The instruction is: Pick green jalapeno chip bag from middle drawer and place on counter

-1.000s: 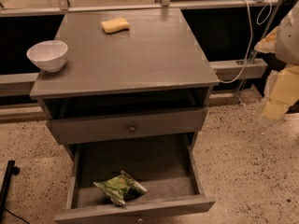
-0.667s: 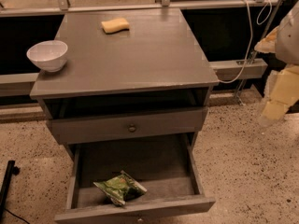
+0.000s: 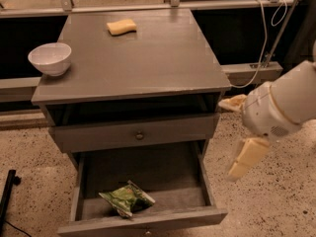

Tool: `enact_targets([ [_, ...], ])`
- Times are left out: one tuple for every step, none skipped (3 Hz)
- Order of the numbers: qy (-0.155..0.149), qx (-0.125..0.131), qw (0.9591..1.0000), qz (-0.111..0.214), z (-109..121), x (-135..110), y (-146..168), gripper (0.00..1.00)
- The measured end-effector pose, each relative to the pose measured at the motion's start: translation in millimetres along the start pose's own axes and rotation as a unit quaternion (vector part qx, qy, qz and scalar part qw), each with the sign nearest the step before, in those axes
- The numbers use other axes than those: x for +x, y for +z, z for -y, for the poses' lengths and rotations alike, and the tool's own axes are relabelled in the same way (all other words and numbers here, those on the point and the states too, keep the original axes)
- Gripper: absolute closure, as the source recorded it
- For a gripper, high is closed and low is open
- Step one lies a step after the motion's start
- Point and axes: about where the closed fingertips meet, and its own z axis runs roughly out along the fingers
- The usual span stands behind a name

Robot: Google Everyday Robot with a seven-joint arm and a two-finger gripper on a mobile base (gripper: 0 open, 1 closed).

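The green jalapeno chip bag [image 3: 126, 198] lies crinkled on the floor of the open middle drawer [image 3: 148, 174], near its front left. The counter [image 3: 133, 63] is the cabinet's flat grey top above. My gripper [image 3: 238, 132] hangs in the air to the right of the cabinet, level with the shut knob drawer and beyond the open drawer's right wall. Its two cream fingers [image 3: 247, 158] stand wide apart and hold nothing. It is well clear of the bag.
A white bowl [image 3: 49, 58] stands at the counter's left edge and a yellow sponge [image 3: 122, 26] lies at its back. A shut drawer front with a round knob [image 3: 139, 136] sits above the open drawer. A cable [image 3: 259, 48] hangs behind at right. Speckled floor surrounds the cabinet.
My arm and gripper have moved left and down, from the right edge of the view toward the cabinet's right side. The bag, bowl and sponge have not moved.
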Motion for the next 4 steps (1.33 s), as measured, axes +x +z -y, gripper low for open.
enact_targets([
  [-0.063, -0.009, 0.9973, 0.036, -17, -1, 42, 0.00],
  [-0.107, -0.013, 0.9935, 0.036, -17, -4, 44, 0.00],
  [-0.101, -0.035, 0.9905, 0.086, -34, -19, 88, 0.00],
  [-0.081, -0.064, 0.9851, 0.138, -59, -49, 169, 0.00],
])
